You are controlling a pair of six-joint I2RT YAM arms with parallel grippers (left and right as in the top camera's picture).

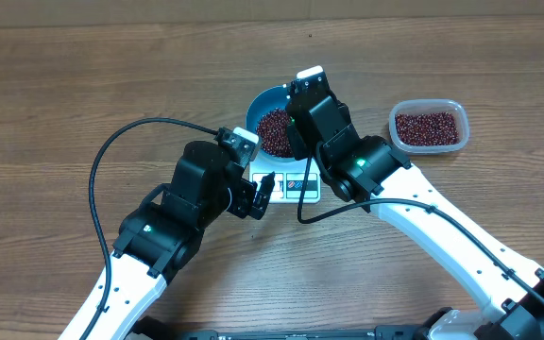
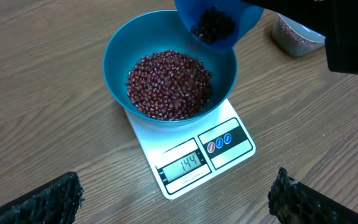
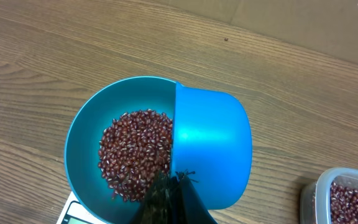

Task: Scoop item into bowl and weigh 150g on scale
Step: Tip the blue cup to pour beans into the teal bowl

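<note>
Upper right, a clear plastic tub [image 1: 394, 134] holds small red-brown beans [image 1: 429, 127]. More fill the deep blue bowl [image 2: 114, 68] on the white scale [image 2: 151, 143], centre. The right gripper [image 3: 169, 186] clenches a blue scoop [image 3: 211, 143] above it; the left gripper [image 2: 176, 199] is released.

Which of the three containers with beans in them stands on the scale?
The deep round blue bowl: it alone sits on the white scale. The blue scoop hangs tilted over it, and the clear tub stands apart.
</note>
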